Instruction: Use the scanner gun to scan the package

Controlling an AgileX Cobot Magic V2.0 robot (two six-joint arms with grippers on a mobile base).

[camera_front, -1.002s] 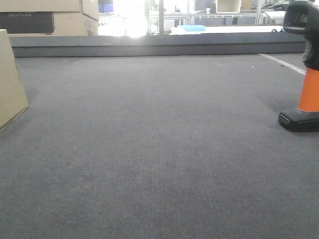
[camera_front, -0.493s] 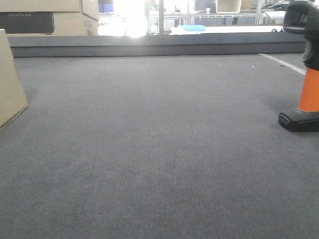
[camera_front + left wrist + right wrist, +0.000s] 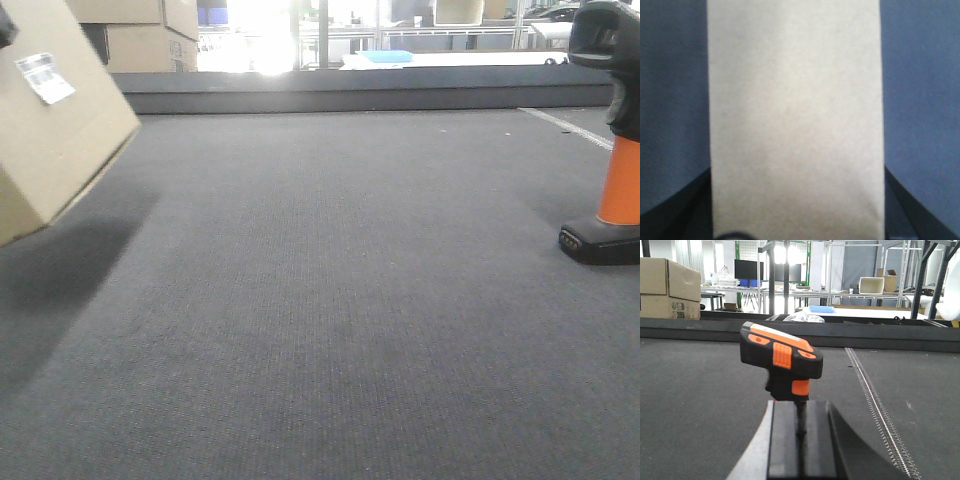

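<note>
Left wrist-mounted view: the package [image 3: 795, 100] fills the middle of the frame. One plain tan face is turned to the camera, and the box runs straight out from the left hand [image 3: 797, 172].
Left hand: clenched on the package. Its dark fingers [image 3: 687, 212] show on either side of the box, against its two long edges.
Package position: in the exterior front-facing view it hangs in the air, tilted, with one long edge lowest and clear of the tabletop [image 3: 330, 300]. A dark bit of the left hand shows at its upper corner.
Barcode label [image 3: 45, 78]: small and white, on the broad face turned toward the front camera, close below that bit of the hand. The print is too small to read.
Shadow [image 3: 70, 260]: a soft dark patch on the tabletop under the package.
Scanner gun [image 3: 782, 362]: upright, by the right hand [image 3: 800, 412], well apart from the left hand and the package. It has a black head with orange buttons and an orange handle. Its flat black base rests on the tabletop.
Right hand: fingers drawn together. It sits low over the tabletop, by the scanner gun's handle, and whether it touches the handle cannot be told.
Tabletop: dark grey, woven texture, with a raised dark ledge [image 3: 350, 100] along its far edge, beyond both hands.
Cardboard boxes [image 3: 150, 30]: stacked past the ledge, beyond the left hand and partly hidden by the package.
</note>
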